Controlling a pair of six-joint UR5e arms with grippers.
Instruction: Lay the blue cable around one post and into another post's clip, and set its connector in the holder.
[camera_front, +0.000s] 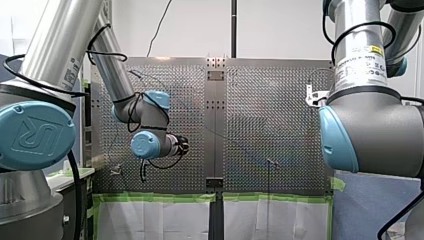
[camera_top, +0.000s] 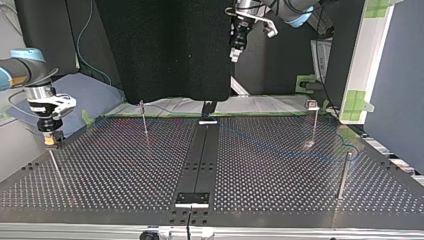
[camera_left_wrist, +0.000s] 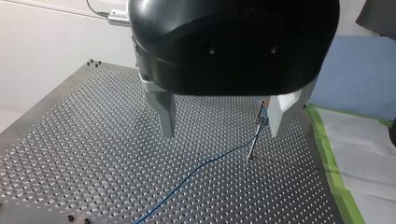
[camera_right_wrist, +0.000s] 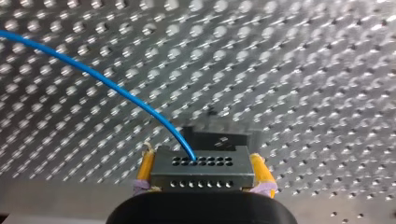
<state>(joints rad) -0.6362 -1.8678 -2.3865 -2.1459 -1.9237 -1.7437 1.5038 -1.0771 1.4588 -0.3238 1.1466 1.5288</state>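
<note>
In the right wrist view my right gripper (camera_right_wrist: 201, 159) is shut on the grey connector (camera_right_wrist: 201, 173), its yellow pads (camera_right_wrist: 145, 165) pressed against both sides. The blue cable (camera_right_wrist: 107, 84) leaves the connector's top and curves away over the perforated plate. A dark holder block (camera_right_wrist: 215, 136) lies just ahead of the connector. In the top view this gripper (camera_top: 50, 139) hangs low at the table's left edge. My left gripper (camera_left_wrist: 222, 134) is open, high above the plate (camera_top: 234, 54). Ahead of it a thin post (camera_left_wrist: 255, 140) carries the cable (camera_left_wrist: 201, 165) near its top.
Several thin posts stand on the plate in the top view: one at the back left (camera_top: 143, 119), one at the back right (camera_top: 314, 122), one at the right (camera_top: 343, 175). A black rail (camera_top: 200, 155) runs down the middle. Green tape (camera_left_wrist: 334, 163) edges the plate.
</note>
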